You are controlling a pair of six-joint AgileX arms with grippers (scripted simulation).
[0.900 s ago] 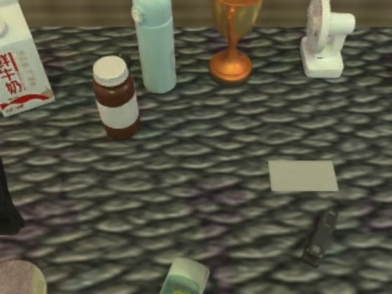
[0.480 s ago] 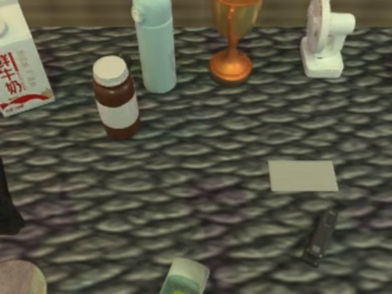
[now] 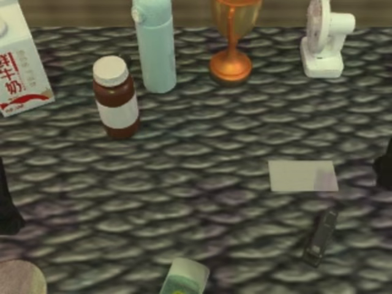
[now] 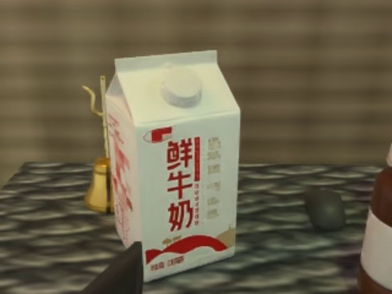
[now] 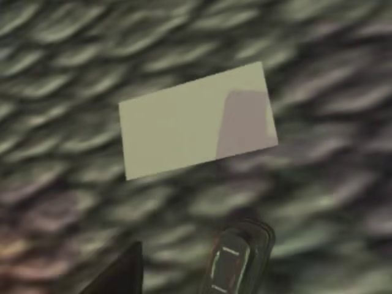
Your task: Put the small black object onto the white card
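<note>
The small black object (image 3: 321, 237) lies loose on the surface just below the white card (image 3: 302, 176), ungrasped, because my right pincer (image 3: 385, 164), jaw state indiscernible, sits at the right edge.

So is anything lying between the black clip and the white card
Nothing visible. The clip lies just off the card, nearer the camera, with only bare table between. The right arm is entering at the table's right edge.
</note>
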